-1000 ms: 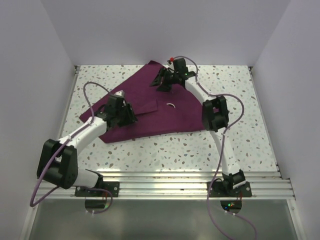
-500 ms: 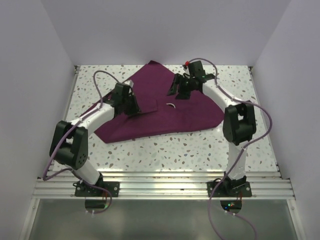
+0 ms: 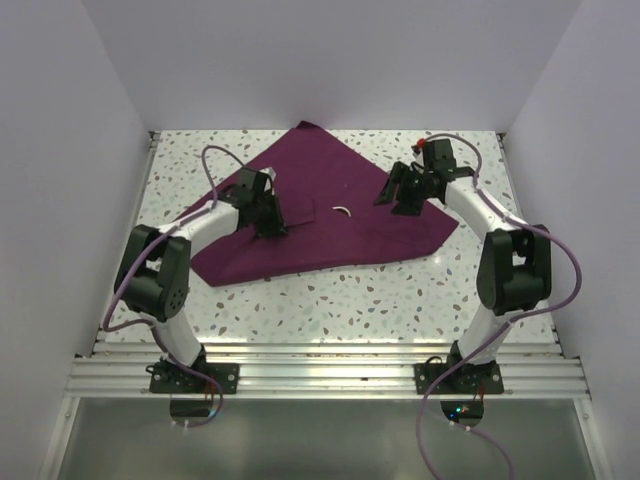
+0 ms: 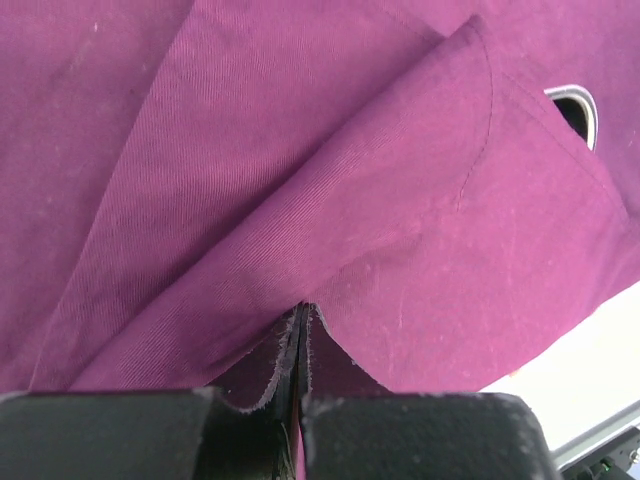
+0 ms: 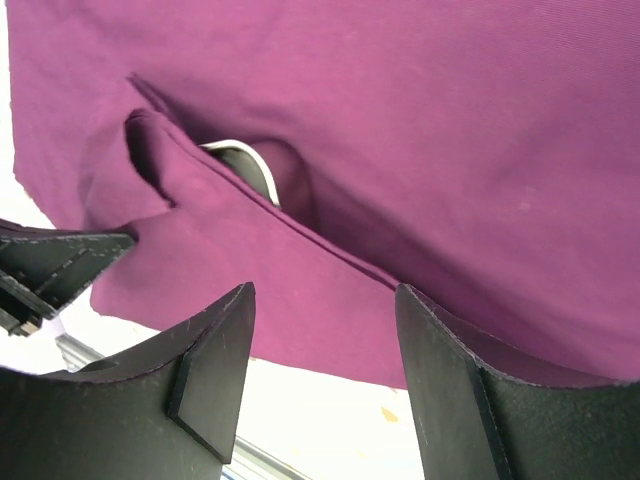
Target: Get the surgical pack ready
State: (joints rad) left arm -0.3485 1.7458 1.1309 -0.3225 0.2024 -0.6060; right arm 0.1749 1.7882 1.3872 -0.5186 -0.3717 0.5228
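The left tool (image 4: 300,405) is closed tight on a pinch of the purple cloth (image 4: 330,200), with the thin fabric nipped between its flat black fingers (image 4: 410,435). From that pinch a flap rises in a soft ridge and lies doubled over the layer beneath. The right tool (image 5: 325,335) has its jaws apart and holds nothing, over the right part of the cloth. Between the two tools a small curved bit of bright metal (image 3: 343,210) peeps from under a fold, which hides the rest of it. The cloth is matt with a fine ribbed weave. It lies roughly as a triangle across the far middle of the bench (image 3: 400,290), one corner reaching the far edge and another near the right edge. The bench top is pale and speckled. Ribbed metal rails (image 3: 320,365) run along its near edge, and plain white walls (image 3: 300,60) close three sides.
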